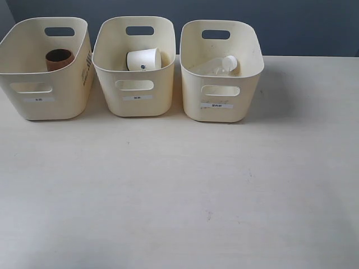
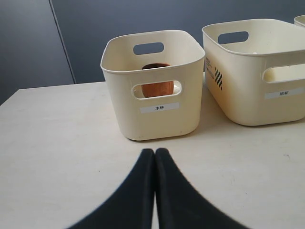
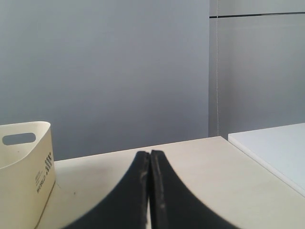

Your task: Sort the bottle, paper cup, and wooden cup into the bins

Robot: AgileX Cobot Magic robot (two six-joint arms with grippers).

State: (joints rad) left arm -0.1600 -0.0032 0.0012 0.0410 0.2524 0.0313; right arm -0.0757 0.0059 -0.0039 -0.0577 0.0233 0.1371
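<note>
Both grippers, left (image 2: 154, 151) and right (image 3: 149, 153), are pressed closed on nothing, well back from the bins (image 1: 137, 106). Each item already sits in its own tub: wooden cup (image 1: 59, 59), paper cup (image 1: 143, 59), bottle (image 1: 216, 67), so sorting looks finished.

front table (image 1: 179, 196): open | back: three bins (image 1: 134, 67) nearly touching, gaps likely too narrow

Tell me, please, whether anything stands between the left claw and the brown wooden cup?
Yes: the front wall of the left cream plastic bin does. The rounded brown wooden cup sits inside it, beyond the shut left claw.
</note>
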